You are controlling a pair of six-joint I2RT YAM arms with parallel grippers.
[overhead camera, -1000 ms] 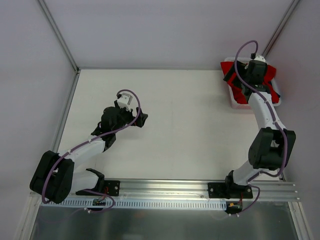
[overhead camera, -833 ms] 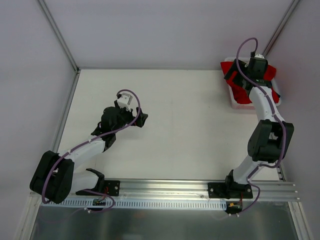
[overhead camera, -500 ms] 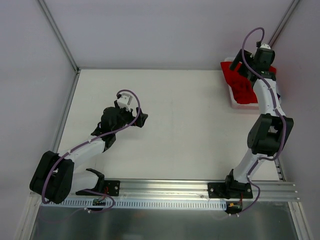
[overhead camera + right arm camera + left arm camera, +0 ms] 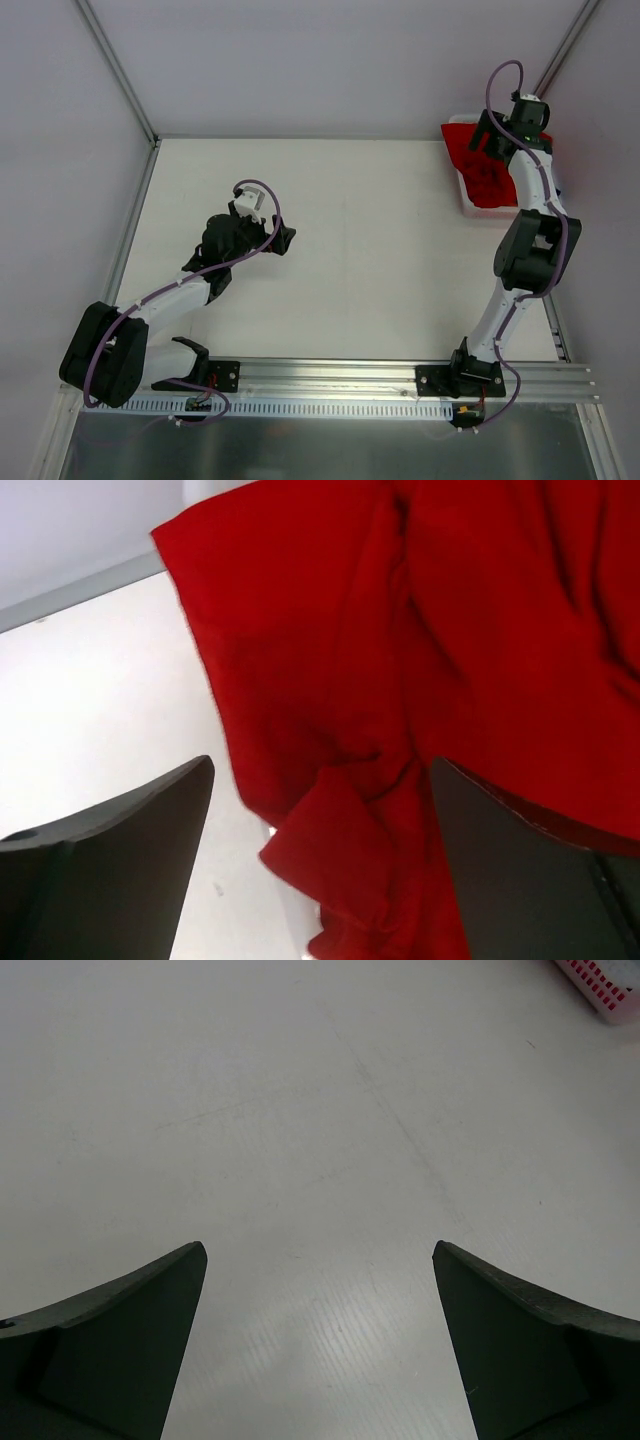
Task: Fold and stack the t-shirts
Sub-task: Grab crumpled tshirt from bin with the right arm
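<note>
- The right gripper (image 4: 487, 135) (image 4: 320, 772) is spread wide and clamps nothing. Of its two dark fingers (image 4: 120, 860), the left is over white table and the right over the red shirt (image 4: 482, 172) (image 4: 480, 630), which fills only part of the gap beneath them.
- Whether those fingers touch the cloth cannot be told from either view.
- The left gripper (image 4: 284, 239) (image 4: 320, 1250) is also wide apart, with only bare table (image 4: 380, 250) (image 4: 300, 1110) between its fingers.
- The red shirt lies bunched in the basket (image 4: 470, 209) at the far right corner of the table. One flap drapes over the basket's far left corner.
- In the top view the right arm covers the right part of the shirt and basket.
- The right wrist view shows folds and a rolled edge of cloth, and little of what lies under it.
- The left wrist view catches only a corner of the basket (image 4: 600, 980).
- The basket sits close to the table's right edge and far edge, near the slanting frame post.
- The left gripper is over the left half of the table, with open table ahead of it and to its right.
</note>
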